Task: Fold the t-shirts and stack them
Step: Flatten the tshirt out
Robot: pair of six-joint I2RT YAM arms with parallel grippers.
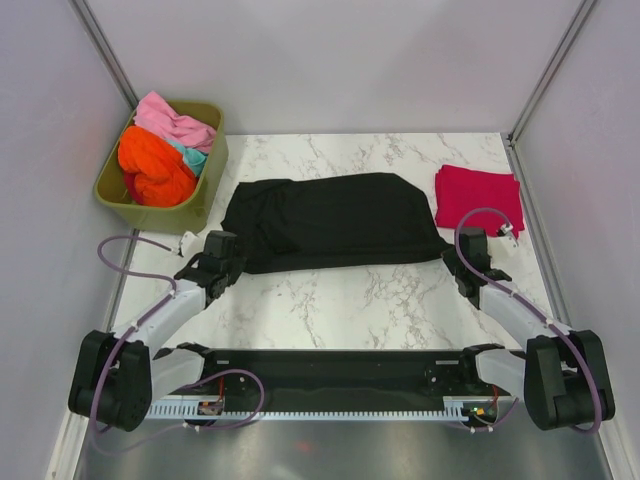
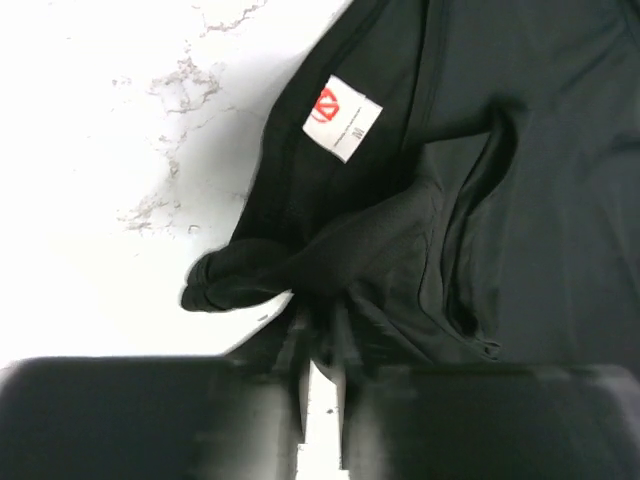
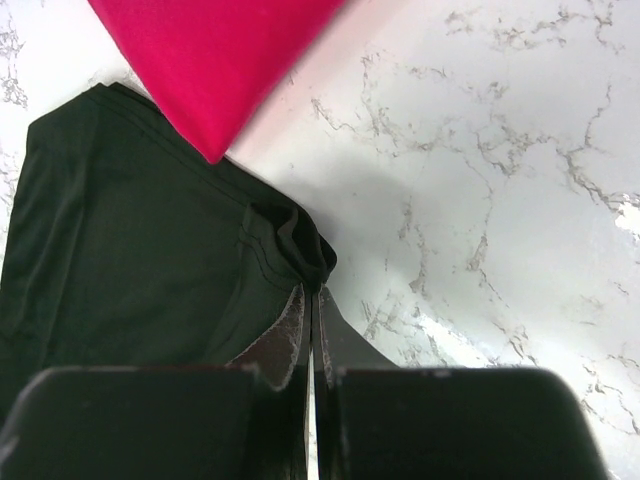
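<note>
Top external: right claw [image 1: 452,256] pinches black t-shirt [image 1: 340,215] by near right corner, left claw opening at near left corner.

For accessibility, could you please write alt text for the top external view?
A black t-shirt lies spread on a marble table, the right hand gripping its near right corner, the left hand opening at the near left one. A folded red t-shirt lies far right; an olive tub of more shirts far left.

Print on the neck label [image 2: 342,118] is too small to read, and the red shirt [image 3: 215,60] is cropped at top.
</note>
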